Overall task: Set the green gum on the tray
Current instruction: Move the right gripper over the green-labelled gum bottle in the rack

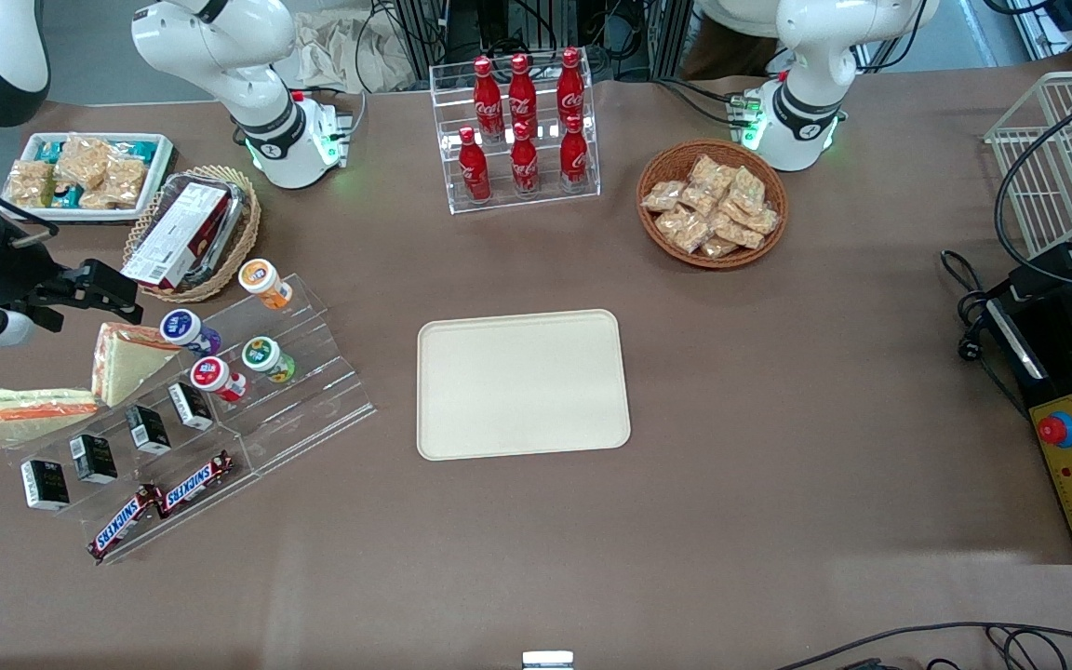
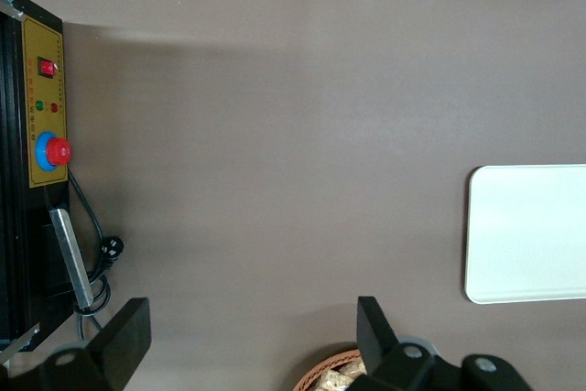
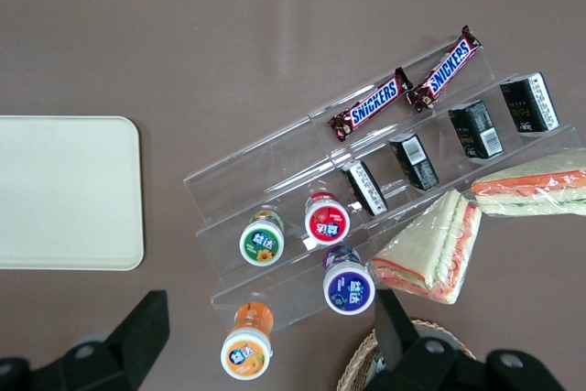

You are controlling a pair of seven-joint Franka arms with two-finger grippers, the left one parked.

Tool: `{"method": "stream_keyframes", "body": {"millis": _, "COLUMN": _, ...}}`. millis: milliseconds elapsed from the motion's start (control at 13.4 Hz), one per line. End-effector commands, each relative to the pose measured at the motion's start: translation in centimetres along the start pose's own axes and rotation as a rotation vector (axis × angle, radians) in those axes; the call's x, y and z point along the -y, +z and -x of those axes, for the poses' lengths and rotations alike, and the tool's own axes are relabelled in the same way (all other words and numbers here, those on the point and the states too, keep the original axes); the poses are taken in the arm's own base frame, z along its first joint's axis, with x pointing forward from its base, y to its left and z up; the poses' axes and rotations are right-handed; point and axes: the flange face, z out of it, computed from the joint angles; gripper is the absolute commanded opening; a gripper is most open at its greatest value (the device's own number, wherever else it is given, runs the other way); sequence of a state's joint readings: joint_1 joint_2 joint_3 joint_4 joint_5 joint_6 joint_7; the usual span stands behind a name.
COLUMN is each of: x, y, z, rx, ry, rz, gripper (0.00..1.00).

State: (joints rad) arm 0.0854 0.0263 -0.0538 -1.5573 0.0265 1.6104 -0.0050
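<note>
Snickers bars [image 1: 160, 503]: two, on the lowest step of the clear stepped rack [image 1: 313, 409], nearest the front camera.
Green gum [image 1: 267, 358]: lying on a middle step, beside the red-lidded bottle [image 1: 216, 377] (lid facing upward).
Tray [image 1: 522, 383]: flat on the worktop [image 1: 778, 419], a small gap away from the rack.
Gripper [image 3: 275, 345]: fingers spread, grasping nothing, above the rack.

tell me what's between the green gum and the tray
Only clear rack steps and bare cloth separate the green gum from the tray in the front view. The end effector is open.
</note>
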Motion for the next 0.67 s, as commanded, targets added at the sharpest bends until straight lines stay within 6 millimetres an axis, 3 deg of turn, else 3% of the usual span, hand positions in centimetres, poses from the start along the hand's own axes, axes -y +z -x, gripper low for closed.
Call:
{"method": "stream_keyframes", "body": {"millis": 0, "x": 0.2, "y": -0.5, "z": 0.1, "rx": 0.010, "ry": -0.002, "rz": -0.018, "gripper": 1.00}}
{"method": "stream_keyframes", "body": {"millis": 372, "x": 2.0, "y": 0.2, "z": 0.4, "rx": 0.045, "ry": -0.151, "rz": -0.022, "gripper": 1.00}}
{"method": "stream_keyframes", "body": {"millis": 595, "x": 2.4, "y": 2.7, "z": 0.8, "rx": 0.093, "ry": -0.363, "rz": -0.035, "gripper": 1.00}}
